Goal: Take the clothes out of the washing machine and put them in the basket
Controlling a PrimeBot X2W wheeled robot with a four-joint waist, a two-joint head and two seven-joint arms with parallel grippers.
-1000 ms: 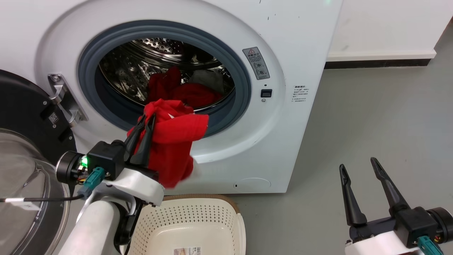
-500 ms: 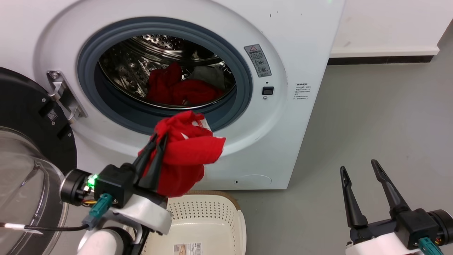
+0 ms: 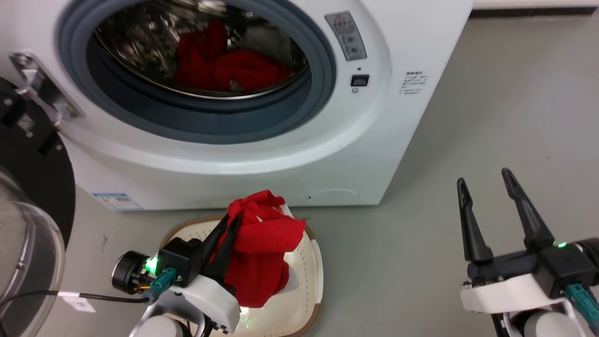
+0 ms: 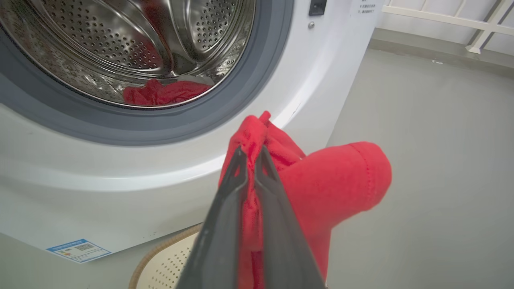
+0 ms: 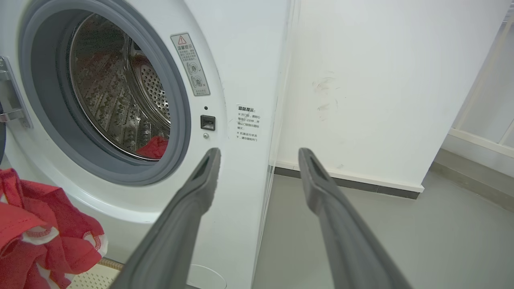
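We record the washer [image 3: 262, 154] standing on a grey floor [image 3: 514, 93], its front towards us. Its door [image 3: 47, 187] is swung fully open to the left in the head view. The grey ring [image 3: 210, 121] and the steel drum [image 3: 135, 42] are exposed.

The basket [image 3: 311, 276] sits on the floor just in front of the washer's lower edge, partly hidden by the left arm.

One red garment [image 3: 266, 252] is out of the washer. It hangs bunched over the basket, its upper folds above the rim and its lower end down inside the rim line. We cannot tell whether it touches the bottom. The right wrist view shows white trim along its edges.

More red clothes [image 3: 234, 70] lie at the bottom of the drum, behind the ring, with a pale piece beside them.

The left pincer [image 3: 232, 221] is over the basket, fingers pointing up and towards the washer. Its two fingers are closed tight on the top of the garment, with red fabric pinched between them in the left wrist view.

The right pincer [image 3: 483, 177] is well apart to the right, over bare floor. Its fingers are spread wide with nothing between them, and they point at the washer's right front corner.

A blue sticker [image 3: 117, 201] sits at the washer's lower left, and a warning label [image 3: 346, 35] is beside the ring at the upper right.
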